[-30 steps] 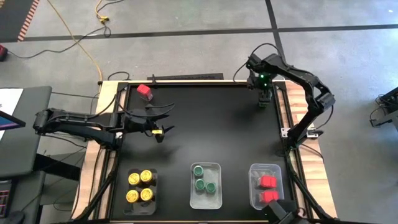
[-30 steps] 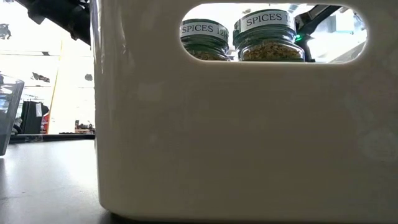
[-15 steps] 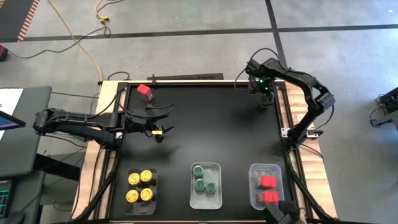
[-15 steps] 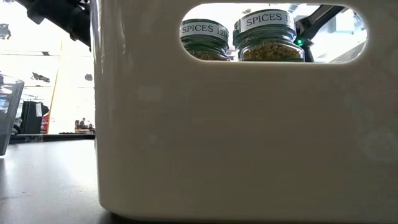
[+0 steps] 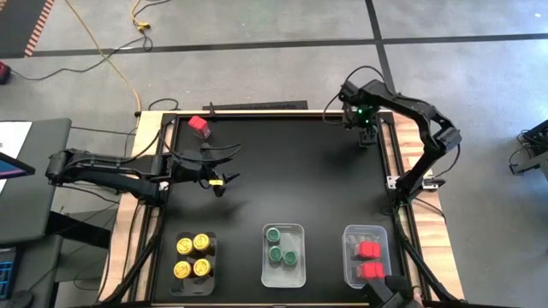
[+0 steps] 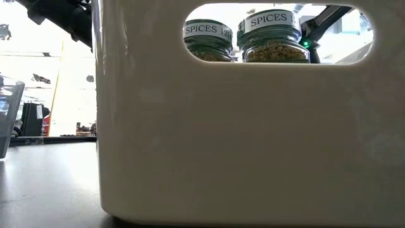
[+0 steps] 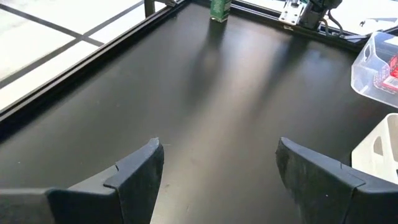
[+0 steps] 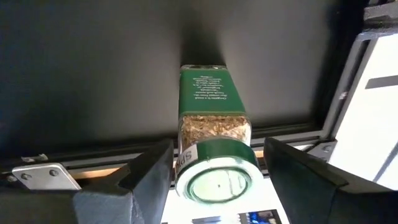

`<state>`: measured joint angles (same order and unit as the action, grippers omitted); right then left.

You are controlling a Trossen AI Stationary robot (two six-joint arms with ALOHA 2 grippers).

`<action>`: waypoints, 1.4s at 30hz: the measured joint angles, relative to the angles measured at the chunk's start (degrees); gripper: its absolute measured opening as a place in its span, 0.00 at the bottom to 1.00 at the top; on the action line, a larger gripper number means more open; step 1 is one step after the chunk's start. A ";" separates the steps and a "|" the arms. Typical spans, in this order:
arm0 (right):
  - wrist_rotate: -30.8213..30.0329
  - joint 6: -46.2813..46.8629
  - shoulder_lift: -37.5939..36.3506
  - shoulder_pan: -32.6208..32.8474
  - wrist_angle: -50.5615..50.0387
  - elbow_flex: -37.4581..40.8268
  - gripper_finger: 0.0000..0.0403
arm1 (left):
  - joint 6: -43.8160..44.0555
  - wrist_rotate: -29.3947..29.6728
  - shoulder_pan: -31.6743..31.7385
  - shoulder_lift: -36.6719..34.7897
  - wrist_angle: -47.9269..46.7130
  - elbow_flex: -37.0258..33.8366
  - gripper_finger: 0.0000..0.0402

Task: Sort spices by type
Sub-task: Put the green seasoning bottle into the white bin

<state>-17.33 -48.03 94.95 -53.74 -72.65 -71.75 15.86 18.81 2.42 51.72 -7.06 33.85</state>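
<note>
A green-lidded spice jar [image 8: 211, 106] stands upright on its base at the table's far right corner, also seen in the left wrist view [image 7: 219, 9]. My right gripper [image 8: 217, 171] is open and reaches down over it. Its fingers [image 8: 149, 171] stand on either side of the lid [image 8: 216, 180] with small gaps. In the high view the right gripper [image 5: 366, 135] covers this jar. A red-lidded jar [image 5: 199, 126] stands alone near the far left corner. My left gripper [image 5: 220, 177] hovers open over the table's left middle, holding nothing.
Three trays line the near edge. The left one holds several yellow-lidded jars [image 5: 193, 257], the middle one three green-lidded jars [image 5: 282, 246], the right one red-lidded jars [image 5: 368, 260]. The middle tray's wall [image 6: 240, 139] fills the low view. A metal rail [image 8: 186, 149] borders the table beside the green jar.
My right gripper has come down a little over the green-lidded jar at the far right corner, then held still. The jar has stayed in place.
</note>
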 joint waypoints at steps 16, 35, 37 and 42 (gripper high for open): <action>0.66 4.26 7.24 -0.80 1.58 3.02 0.70 | 1.21 -0.04 -2.92 0.00 -0.12 0.00 0.74; -4.08 6.03 7.42 -1.04 0.67 2.87 0.70 | 2.58 -0.02 -3.43 0.00 -0.03 0.00 0.74; -4.08 6.12 7.42 -1.04 0.67 2.87 0.70 | 2.88 -0.02 -3.43 0.00 -0.03 0.00 0.74; -4.08 7.04 7.42 -1.03 0.51 2.10 0.69 | 3.49 -0.02 -3.43 0.00 -0.03 0.00 0.74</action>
<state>-21.41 -40.99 102.37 -54.77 -72.14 -69.65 19.35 18.79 -1.02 51.72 -7.09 33.85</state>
